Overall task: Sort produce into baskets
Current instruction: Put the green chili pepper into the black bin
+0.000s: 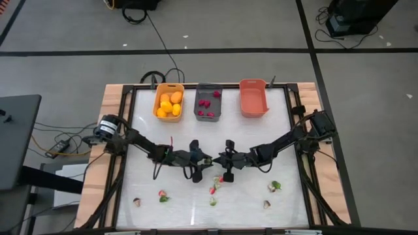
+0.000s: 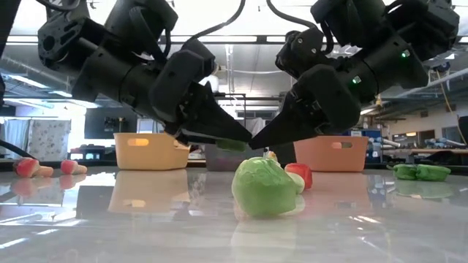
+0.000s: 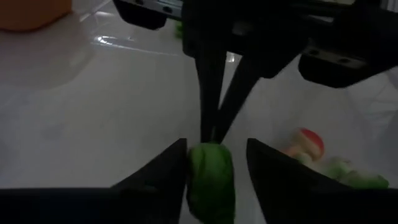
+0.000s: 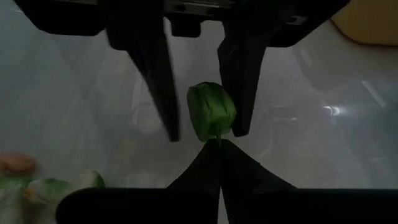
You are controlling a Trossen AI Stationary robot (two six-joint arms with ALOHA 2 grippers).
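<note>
Yellow basket point(image 1: 168, 103) and grey basket point(image 1: 208, 102) were stocked; coral basket point(image 1: 253, 98) was empty. The pinched-shut right end effector point(image 4: 217, 142) held a green piece point(image 4: 211, 111) between the parted fingers of the left end effector point(image 3: 216, 163). Several pieces remained on the worktop point(image 1: 196, 215).

table point(image 1: 196, 209): glossy white top (wood rim) | baskets point(image 1: 168, 102): smooth plastic | tools: matt black

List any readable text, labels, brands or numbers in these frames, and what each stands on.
None can be read. The three baskets, the produce, the table and both arms show no lettering in any view. Signs or posters in the room behind, seen in the low view, are too blurred to read.
</note>
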